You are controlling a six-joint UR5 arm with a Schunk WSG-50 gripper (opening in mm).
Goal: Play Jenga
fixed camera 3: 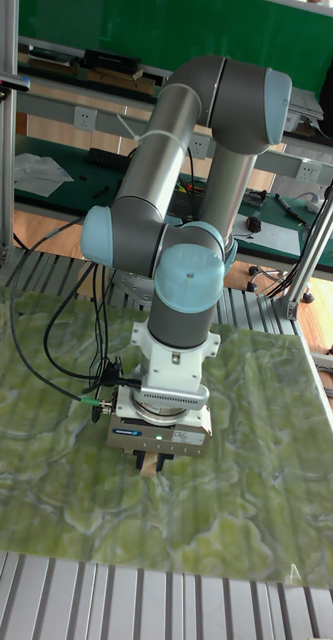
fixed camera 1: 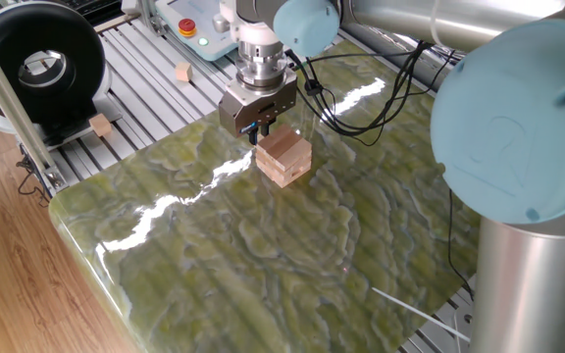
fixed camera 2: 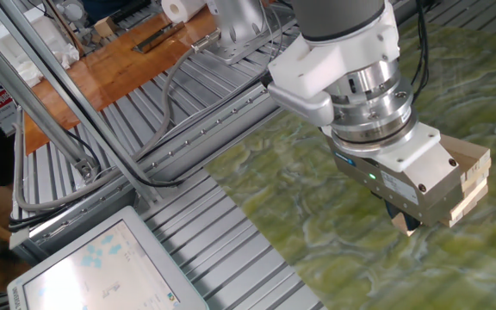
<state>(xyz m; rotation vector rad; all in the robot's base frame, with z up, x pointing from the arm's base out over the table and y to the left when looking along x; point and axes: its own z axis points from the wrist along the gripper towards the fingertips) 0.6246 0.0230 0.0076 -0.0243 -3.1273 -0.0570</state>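
Note:
The Jenga tower (fixed camera 1: 283, 157) is a short stack of pale wooden blocks on the green marbled tabletop (fixed camera 1: 263, 245). My gripper (fixed camera 1: 258, 128) hangs low right behind the tower's far-left side, with its dark fingertips reaching down below the level of its top. In the other fixed view the gripper body covers most of the tower (fixed camera 2: 472, 176), and one dark finger (fixed camera 2: 403, 215) shows beneath it. In the tall fixed view the gripper (fixed camera 3: 153, 462) hides the tower, with a bit of tan wood between its fingers. The fingers stand close together; whether they pinch a block is unclear.
Two small loose wooden cubes (fixed camera 1: 182, 72) (fixed camera 1: 100, 125) lie on the slatted metal bed left of the mat. A black round device (fixed camera 1: 37, 64) and a control box with a red button (fixed camera 1: 186, 26) stand behind. A black cable (fixed camera 1: 361, 103) trails over the mat. A tablet screen (fixed camera 2: 102, 267) sits nearby.

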